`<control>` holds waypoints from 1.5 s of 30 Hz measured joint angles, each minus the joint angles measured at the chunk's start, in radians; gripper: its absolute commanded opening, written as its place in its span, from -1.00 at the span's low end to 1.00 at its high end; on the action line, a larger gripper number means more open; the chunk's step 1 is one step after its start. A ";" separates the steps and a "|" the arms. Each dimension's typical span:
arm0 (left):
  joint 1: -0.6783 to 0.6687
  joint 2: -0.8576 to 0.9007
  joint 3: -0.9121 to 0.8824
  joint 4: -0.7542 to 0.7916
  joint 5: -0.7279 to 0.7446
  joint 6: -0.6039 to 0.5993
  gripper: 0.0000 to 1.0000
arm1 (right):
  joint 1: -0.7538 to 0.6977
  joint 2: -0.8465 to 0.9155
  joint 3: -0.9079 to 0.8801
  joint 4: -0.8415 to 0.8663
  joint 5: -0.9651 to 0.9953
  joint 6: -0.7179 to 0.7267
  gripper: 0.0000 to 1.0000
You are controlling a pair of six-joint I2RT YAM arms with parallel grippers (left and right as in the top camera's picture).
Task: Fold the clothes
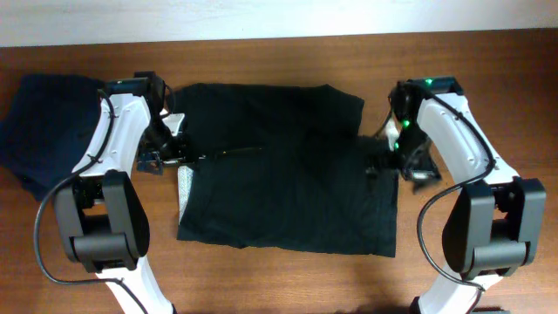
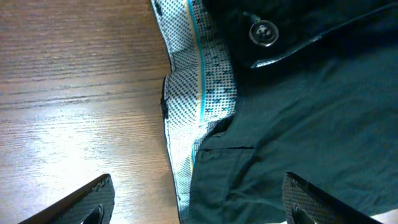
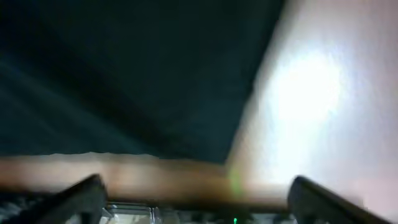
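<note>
Currently I see the large, plain black soft-fabric garment [image 1: 288,174] spread flat in the middle of the brown wooden table [image 1: 261,61]. It lies as a rough rectangle, with a strip of white edge trim [image 1: 185,185] showing along its left side.

My left gripper [image 1: 170,148] sits at the garment's left edge, and the right gripper [image 1: 388,161] is at the right edge, about halfway down. A dark navy-blue bundle of cloth [image 1: 39,122] lies at the far left of the table, beside the left arm and apart from the black garment.

On the left wrist camera, the two black fingertips [image 2: 93,200] stand wide apart at the bottom corners with nothing pinched between them, so those jaws are parted. Between and beyond them, the garment's edge runs up the frame. The black fabric is on the right, bare wood on the left, and along the border is a folded-back white dotted lining with a teal stripe [image 2: 200,87]. A small round metallic button [image 2: 263,32] sits on the dark fabric near the top.

The right wrist camera is badly blurred. I can make out its two fingertips [image 3: 81,196] spread apart, holding nothing. Dark cloth fills the upper left and brightly lit table shows on the right. I can't tell whether those fingers touch the fabric.
</note>
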 measured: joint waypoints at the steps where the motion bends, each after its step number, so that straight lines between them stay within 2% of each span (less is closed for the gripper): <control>1: -0.001 0.000 0.006 0.001 0.005 0.000 0.72 | 0.005 0.000 0.014 0.094 -0.023 -0.027 0.70; 5: -0.012 0.000 0.012 0.002 0.037 0.000 0.72 | 0.042 -0.001 0.029 0.402 -0.038 -0.069 0.67; 9: -0.036 0.000 0.012 -0.002 0.057 0.000 0.72 | 0.112 0.028 0.037 0.607 -0.046 -0.104 0.44; 11: -0.051 0.000 0.012 -0.002 0.062 0.000 0.72 | 0.143 0.073 0.037 0.659 -0.047 -0.116 0.09; 21: -0.074 0.000 0.013 0.002 0.068 0.000 0.72 | 0.166 0.178 0.037 0.704 -0.018 -0.118 0.05; 24: -0.074 0.000 0.013 0.002 0.068 0.000 0.72 | 0.166 0.198 0.037 0.711 -0.014 -0.121 -0.61; 25: -0.074 0.000 0.013 0.002 0.068 0.000 0.72 | 0.166 0.202 0.037 0.711 -0.014 -0.111 -0.92; 33: -0.074 0.000 0.013 0.006 0.068 0.000 0.72 | 0.161 0.209 0.093 0.702 0.001 -0.071 -0.92; 34: -0.074 0.000 0.013 0.005 0.068 0.000 0.72 | 0.159 0.210 0.130 0.713 0.010 -0.064 -0.75; 35: -0.074 0.000 0.013 0.006 0.068 0.000 0.72 | 0.154 0.211 0.187 0.754 0.027 -0.049 -0.15; 37: -0.074 0.000 0.013 0.006 0.068 0.000 0.72 | 0.140 0.211 0.284 0.939 0.061 -0.030 0.17; 38: -0.074 0.000 0.013 0.006 0.068 0.000 0.72 | 0.130 0.211 0.329 1.026 0.071 -0.024 0.72; 39: -0.074 0.000 0.013 0.005 0.068 0.000 0.72 | 0.122 0.208 0.361 1.079 0.082 -0.022 0.97; 42: -0.074 0.000 0.013 0.006 0.068 0.000 0.74 | 0.103 0.200 0.392 1.095 0.096 -0.014 0.97; 45: -0.074 0.000 0.013 0.007 0.068 0.000 0.74 | 0.082 0.200 0.386 0.879 0.108 -0.012 0.97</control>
